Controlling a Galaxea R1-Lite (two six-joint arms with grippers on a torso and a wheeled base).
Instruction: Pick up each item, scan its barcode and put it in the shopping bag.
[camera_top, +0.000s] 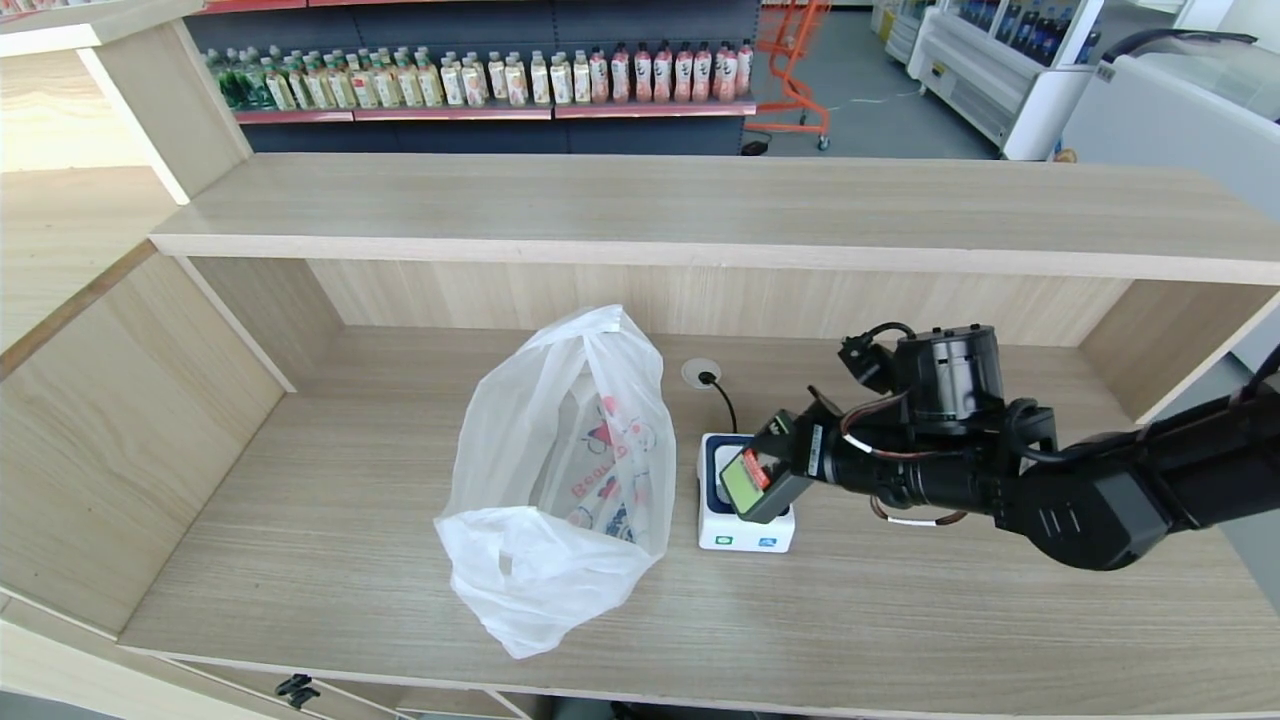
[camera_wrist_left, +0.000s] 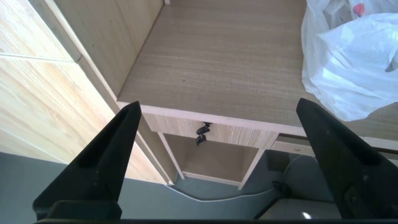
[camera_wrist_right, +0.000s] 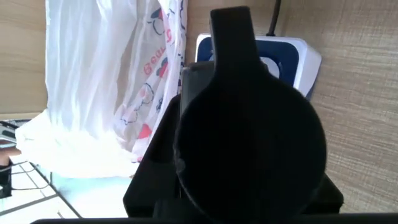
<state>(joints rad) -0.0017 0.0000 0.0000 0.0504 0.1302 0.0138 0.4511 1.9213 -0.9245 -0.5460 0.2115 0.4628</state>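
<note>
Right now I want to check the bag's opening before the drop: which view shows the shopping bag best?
The head view: the whole shopping bag stands on the counter, beside the scanner. The left wrist view catches one crumpled end; the right wrist view shows its side past the right gripper.

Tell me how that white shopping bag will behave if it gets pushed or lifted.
The shopping bag looks thin and see-through, so it would probably crumple rather than slide when pushed. It slumps on the counter, so lifted by one handle it likely sags. No pack shows inside to keep it from tipping.
</note>
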